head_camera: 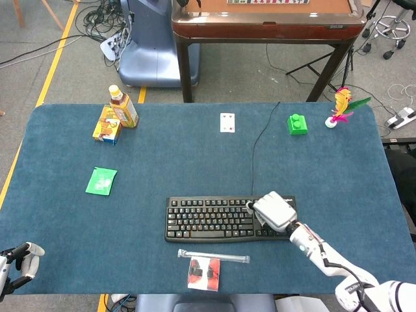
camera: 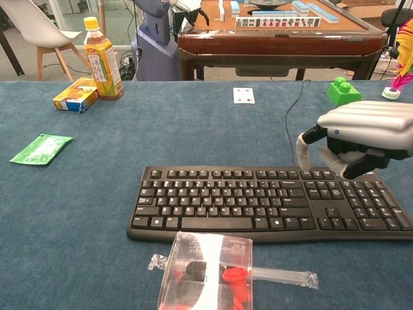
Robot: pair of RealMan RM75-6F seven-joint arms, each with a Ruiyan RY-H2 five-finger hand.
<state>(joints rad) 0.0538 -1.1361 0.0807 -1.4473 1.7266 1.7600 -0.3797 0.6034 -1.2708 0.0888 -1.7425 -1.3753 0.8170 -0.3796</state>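
A black keyboard (head_camera: 214, 220) lies at the front middle of the blue table (head_camera: 169, 156). My right hand (head_camera: 274, 210) hovers just over its right end, above the number pad side; in the chest view the right hand (camera: 361, 139) has its fingers bent down and its thumb apart over the keyboard (camera: 258, 203), holding nothing. Whether a fingertip touches a key is not clear. My left hand (head_camera: 14, 261) sits at the table's front left corner, fingers apart and empty, far from everything.
A clear packet with red and black pieces (head_camera: 204, 272) and a clear tube (head_camera: 214, 257) lie before the keyboard. Its cable (head_camera: 260, 146) runs back. Green sachet (head_camera: 101, 181), tea bottle (head_camera: 122, 107), yellow box (head_camera: 108, 125), card (head_camera: 227, 122), green block (head_camera: 298, 124), feather toy (head_camera: 340, 107) stand farther back.
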